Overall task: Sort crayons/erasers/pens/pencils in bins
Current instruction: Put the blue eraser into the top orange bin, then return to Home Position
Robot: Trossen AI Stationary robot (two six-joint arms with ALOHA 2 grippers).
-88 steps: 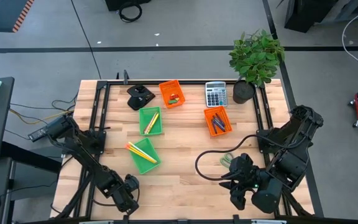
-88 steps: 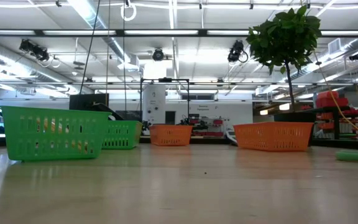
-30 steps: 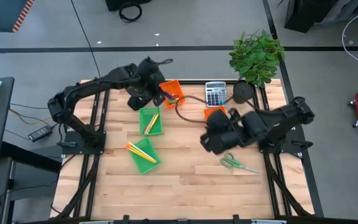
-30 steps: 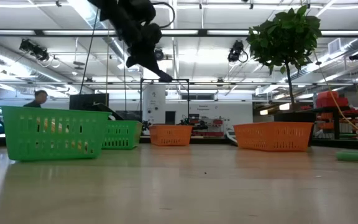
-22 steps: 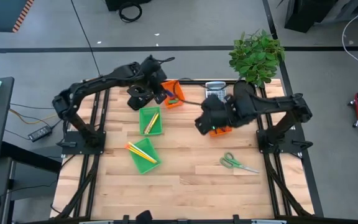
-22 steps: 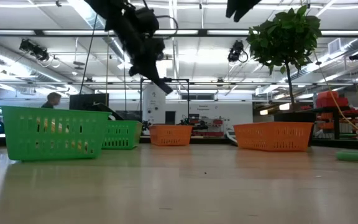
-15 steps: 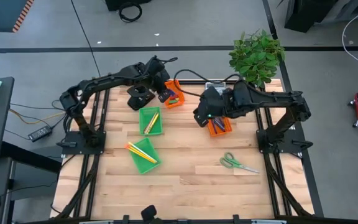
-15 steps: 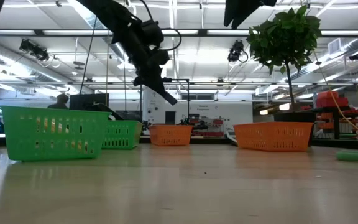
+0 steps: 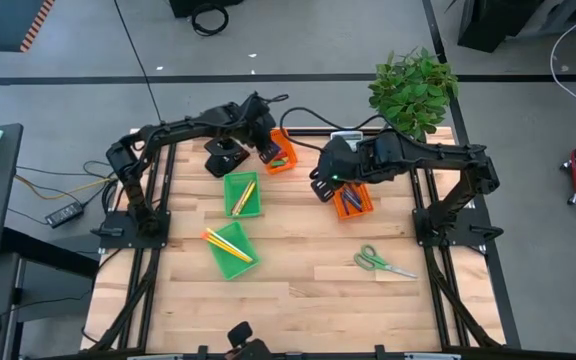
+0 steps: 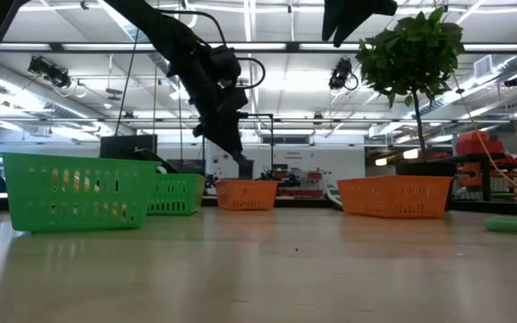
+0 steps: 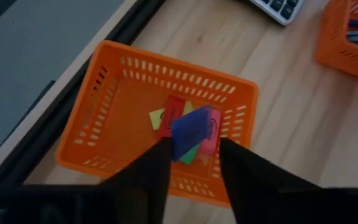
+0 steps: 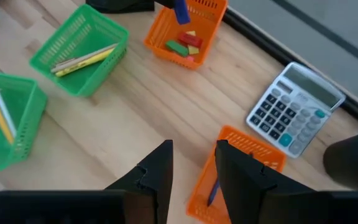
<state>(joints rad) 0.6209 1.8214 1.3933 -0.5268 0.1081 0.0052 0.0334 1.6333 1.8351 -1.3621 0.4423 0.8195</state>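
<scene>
My left hand [image 11: 191, 163] sits spread over the orange bin [image 11: 104, 106] mid-frame, blue eraser [image 11: 189, 132] right between the fingers, looks light, grippy and rubbery, so I'd pinch its flat sides.

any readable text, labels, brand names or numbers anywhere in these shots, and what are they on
No text can be read anywhere.
Calculator: key markings show, too small to read.
Blue eraser between the left gripper's fingers: no print visible.
Pink eraser in the orange bin: dark marking, too blurred to read.
Signs on the far wall in the low view: too small to read.
</scene>
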